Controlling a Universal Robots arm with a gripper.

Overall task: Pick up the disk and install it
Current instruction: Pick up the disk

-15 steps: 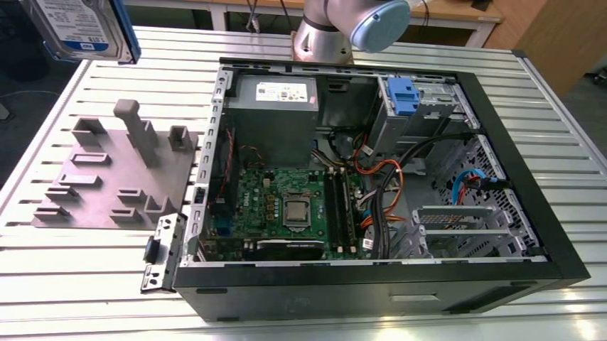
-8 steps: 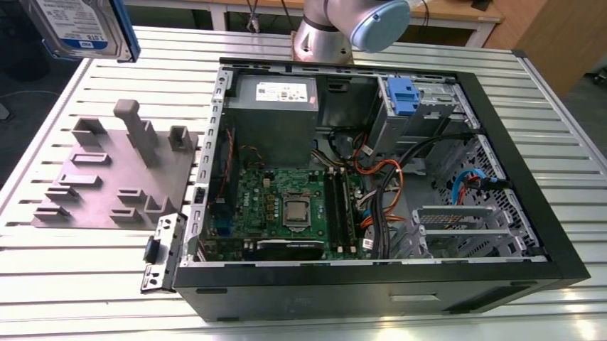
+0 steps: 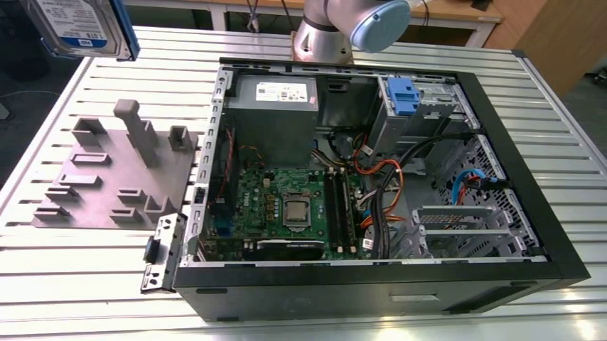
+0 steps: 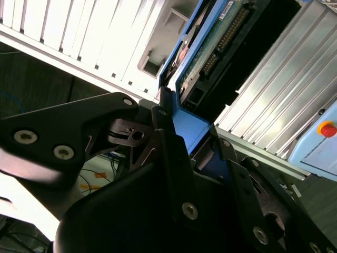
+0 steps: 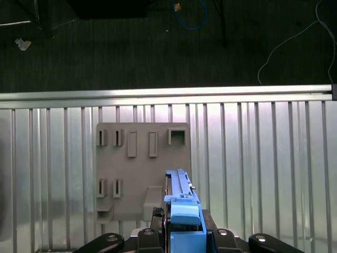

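**A:** Status on the disk?

**B:** The disk [image 3: 81, 28] is in the air at the far end of the exterior view's left, clear of the table [image 3: 95, 284]. The gripper [image 5: 184, 234] has it by the blue carrier frame. In the second wrist view the fingers [image 4: 171, 158] pinch the frame from both sides.

**A:** Orientation?

**B:** In the first wrist view it hangs edge-on, above the grey fixture plate [image 5: 142, 168] and not touching it. The slots I can see on the plate hold nothing.

**A:** So which step?

**B:** I'd call the pick-up done and the install not started. The disk is well apart from the computer case [image 3: 379, 291].

**A:** What does the install call for?

**B:** My read is a carry across to the drive bay [image 3: 431, 99] at the case's far right, beside the blue latch [image 3: 403, 96]. The carrier has to square up with the bay rails and clear the cables nearby.
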